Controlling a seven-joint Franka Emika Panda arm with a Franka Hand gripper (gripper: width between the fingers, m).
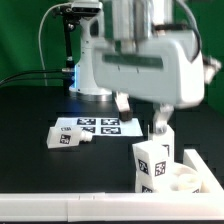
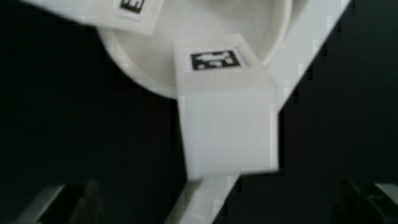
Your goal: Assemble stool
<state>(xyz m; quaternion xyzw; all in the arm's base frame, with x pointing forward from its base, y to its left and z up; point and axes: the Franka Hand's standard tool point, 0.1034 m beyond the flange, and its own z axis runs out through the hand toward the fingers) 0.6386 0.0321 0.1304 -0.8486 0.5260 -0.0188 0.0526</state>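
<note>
A white stool leg (image 1: 152, 160) with black-and-white tags stands upright on the round white seat (image 1: 190, 180) at the exterior view's right. My gripper (image 1: 141, 112) hangs just above the leg's top, open, and holds nothing. In the wrist view the leg (image 2: 231, 120) runs down the middle with a tag on it, joined to the curved seat (image 2: 125, 55). My gripper (image 2: 217, 210) is above the leg's narrow end, with dark gaps on both sides of it. A second tagged leg (image 1: 68, 136) lies on the black table to the exterior view's left.
The marker board (image 1: 103, 126) lies flat on the table beside the lying leg. A long white rail (image 1: 90, 206) runs along the table's front edge. The arm's base (image 1: 95, 85) stands behind the marker board.
</note>
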